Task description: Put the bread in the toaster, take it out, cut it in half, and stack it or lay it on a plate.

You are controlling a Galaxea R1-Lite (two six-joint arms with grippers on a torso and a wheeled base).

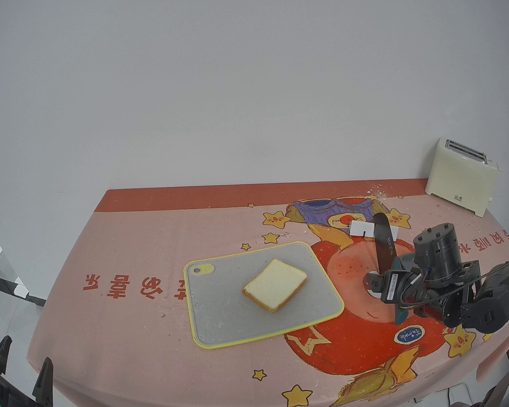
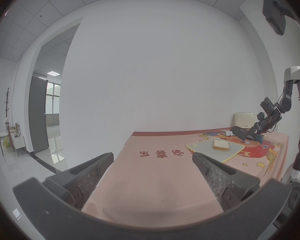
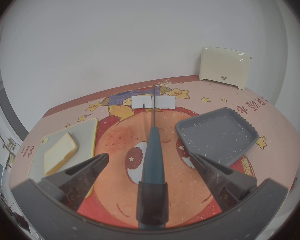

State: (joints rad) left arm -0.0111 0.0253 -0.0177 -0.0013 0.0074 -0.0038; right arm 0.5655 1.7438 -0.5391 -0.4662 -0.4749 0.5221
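A slice of bread (image 1: 275, 284) lies flat on the gray cutting board (image 1: 220, 312), on the board's right half and inside its yellow rim. It is whole and uncut. The board sits on a table under a pink cartoon tablecloth (image 1: 124, 244).

The right gripper (image 1: 387, 295) hangs over the cloth just off the board's right edge and is open around a knife (image 1: 383, 244) with a teal handle. In the right wrist view its two fingers (image 3: 90, 170) stand spread on either side of the handle without touching it. The handle sits in a dark block, with its butt sticking out past it. The blade points away from the robot, toward a small white card (image 1: 373, 229) standing beyond the board's far right corner. Whether the tip touches the card cannot be told.

A gray tray (image 3: 216, 134) with scattered crumbs lies on the cloth on the side of the knife away from the board. The cream toaster (image 1: 462, 177) stands well apart from the board, at the table's far right corner against the wall, with its slots facing up.

The left gripper (image 1: 26, 351) is well off the board's left side, past the table's near left corner. Its fingers are spread wide with nothing between them.
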